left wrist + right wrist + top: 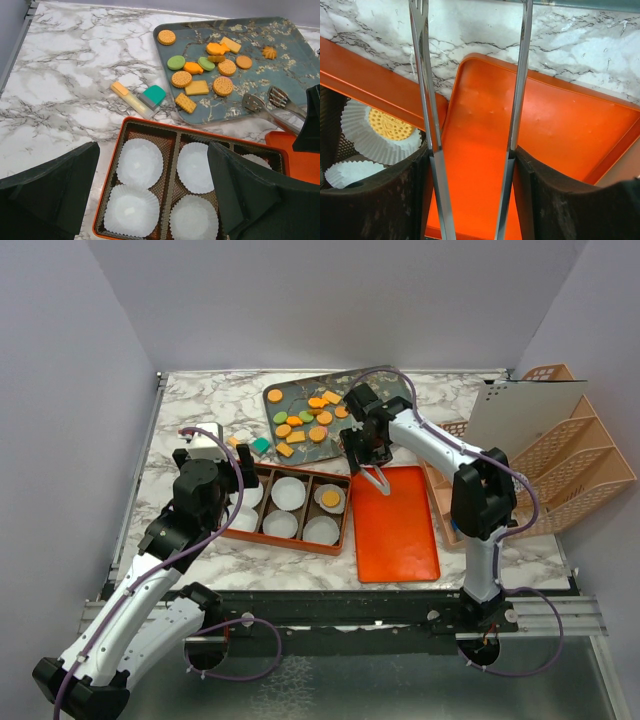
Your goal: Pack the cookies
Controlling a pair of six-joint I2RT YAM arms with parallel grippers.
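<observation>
Several cookies [305, 418] [210, 75], orange and green, lie on the patterned teal tray [395, 390]. One round cookie [330, 499] [392, 126] sits in a paper cup in the far right compartment of the orange box [280, 543] [107, 200]. My right gripper [365, 445] [472, 165] is shut on metal tongs [375, 478] [270, 102] [422, 75]. The tong arms are spread with nothing between them, over the far left corner of the orange lid [395, 525] [545, 130]. My left gripper [222, 478] [152, 165] hangs open above the box's left cups, holding nothing.
A teal block [260, 444] [152, 95] and a yellow stick [127, 97] lie on the marble between tray and box. Peach file racks [570, 460] and a white board [520, 410] stand at the right edge. The other paper cups [140, 162] hold nothing.
</observation>
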